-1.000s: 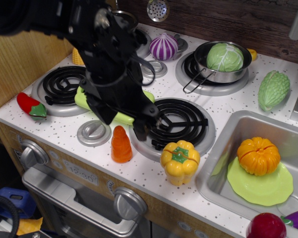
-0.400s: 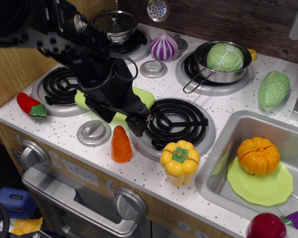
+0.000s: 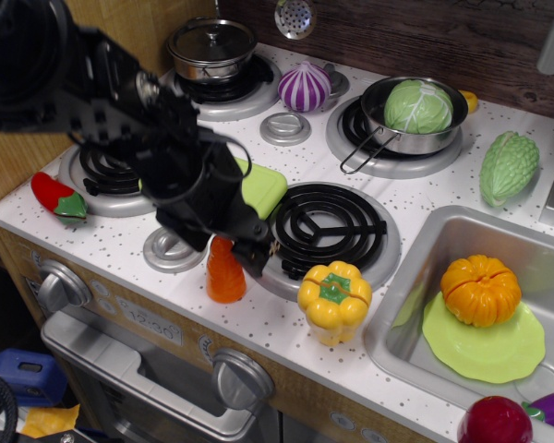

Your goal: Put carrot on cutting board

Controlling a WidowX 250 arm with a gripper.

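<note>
The carrot (image 3: pixel 226 279), a stubby ridged orange cone, stands upright near the stove's front edge. My black gripper (image 3: pixel 228 247) hangs right over its top, jaws open, one finger (image 3: pixel 257 257) to the carrot's right and the other to its left. I cannot tell whether the fingers touch it. The lime-green cutting board (image 3: pixel 261 187) lies just behind, between the two front burners. The arm hides most of the board; only its right end shows.
A yellow pepper (image 3: pixel 333 300) stands right of the carrot, a red chili (image 3: pixel 55 196) at far left. The front burner (image 3: pixel 332 226) is behind. The sink (image 3: pixel 415 277) holds an orange pumpkin (image 3: pixel 480 290) on a round green plate (image 3: pixel 485 349). A pan with cabbage (image 3: pixel 417 106) is at the back.
The gripper has moved left and down, from over the cutting board and burner to just above the carrot. The carrot has not moved.
</note>
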